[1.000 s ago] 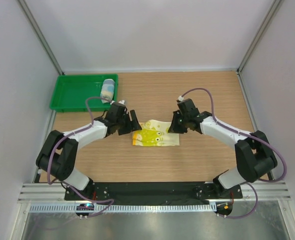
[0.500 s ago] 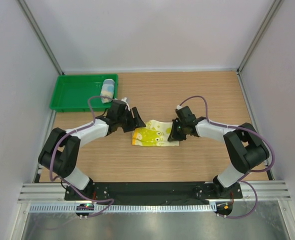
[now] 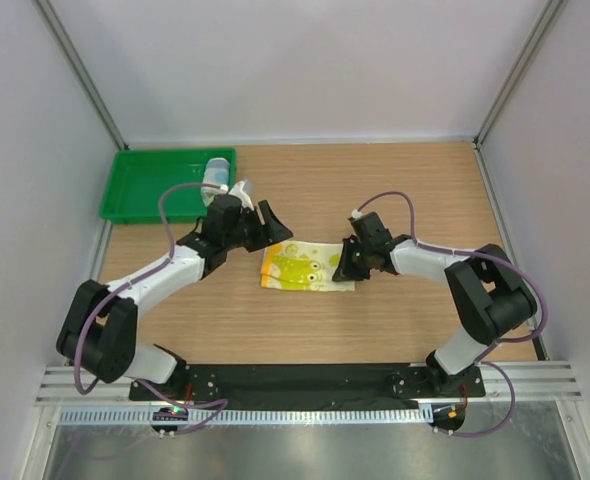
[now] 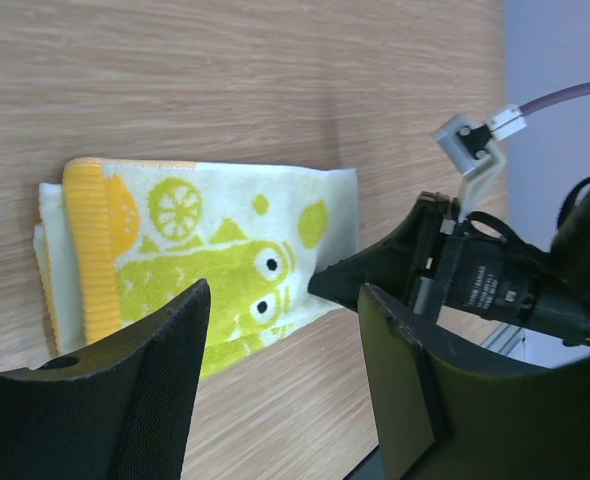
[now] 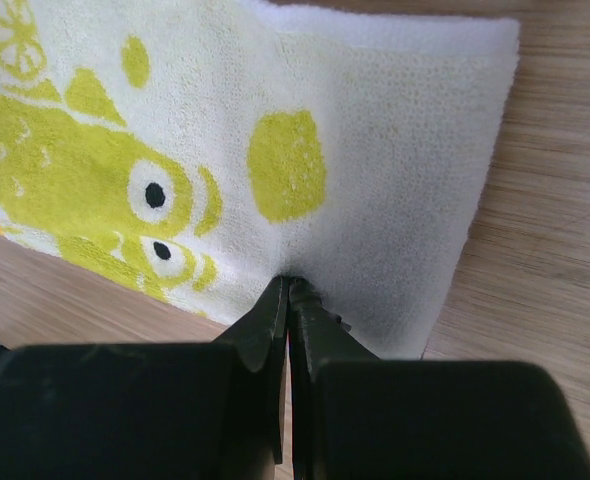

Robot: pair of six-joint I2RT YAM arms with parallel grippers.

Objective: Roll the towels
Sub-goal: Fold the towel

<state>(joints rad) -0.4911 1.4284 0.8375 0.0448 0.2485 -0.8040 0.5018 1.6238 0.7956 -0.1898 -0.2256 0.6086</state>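
The yellow-green and white towel (image 3: pixel 305 268) lies flat mid-table, its left end folded over with the orange band (image 4: pixel 90 250) on top. My left gripper (image 3: pixel 265 228) is open and empty, hovering just above and left of that folded end; in the left wrist view its gripper (image 4: pixel 280 380) shows wood and the towel (image 4: pixel 205 260) between the fingers. My right gripper (image 3: pixel 343 268) is shut, its tips (image 5: pixel 290 288) pressed on the towel's white right end (image 5: pixel 395 200), creasing it. The light blue towel (image 3: pixel 215 177) sits rolled at the tray's right edge.
The green plastic tray (image 3: pixel 150 185) stands at the back left. White walls with metal posts enclose the table on three sides. The black mounting rail (image 3: pixel 295 380) runs along the near edge.
My right gripper came down onto the towel's right end and stayed there. My left arm drew back and up to the left, away from the towel's folded end.
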